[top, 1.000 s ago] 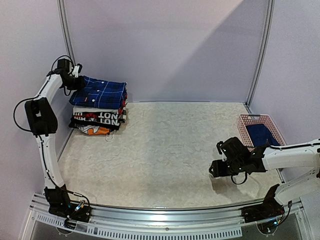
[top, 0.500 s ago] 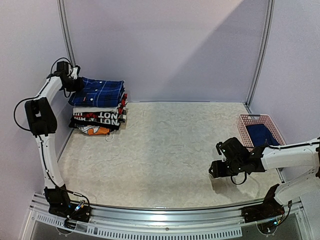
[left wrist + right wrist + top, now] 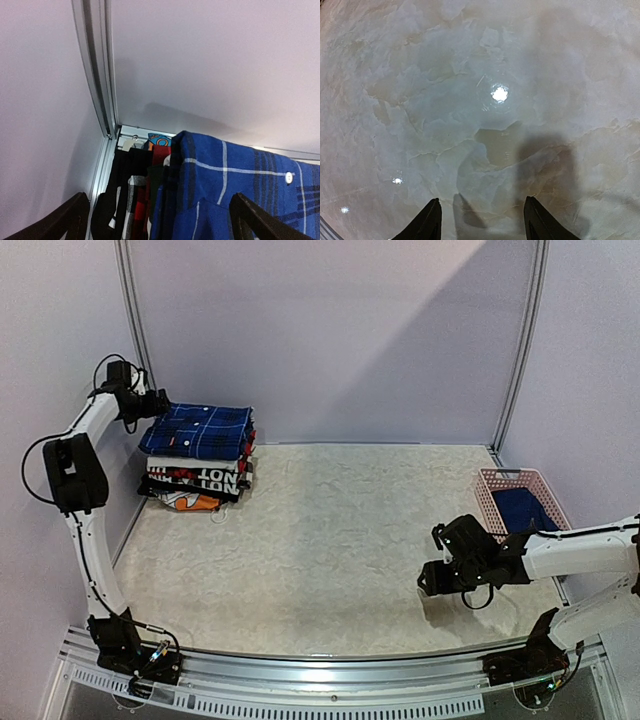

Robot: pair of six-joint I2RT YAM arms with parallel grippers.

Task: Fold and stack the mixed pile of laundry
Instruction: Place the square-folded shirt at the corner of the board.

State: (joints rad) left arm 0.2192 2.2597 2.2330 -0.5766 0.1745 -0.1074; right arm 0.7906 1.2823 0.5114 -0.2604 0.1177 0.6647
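Blue plaid shirt [image 3: 197, 431] tops the far-left corner stack [image 3: 195, 480], our left gripper [image 3: 152, 404] wide beside it; we should back off level, without snagging. Our right gripper [image 3: 436, 578] hangs half open, empty; T-shirt [image 3: 522, 507] in right-edge basket [image 3: 500, 476].

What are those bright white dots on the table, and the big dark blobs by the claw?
Right wrist view: the dots are lamp glare on the glossy table, and the dark blobs are shadows falling on it just ahead of the open right claw. Top external view: a slanted shadow edge crosses the back wall.
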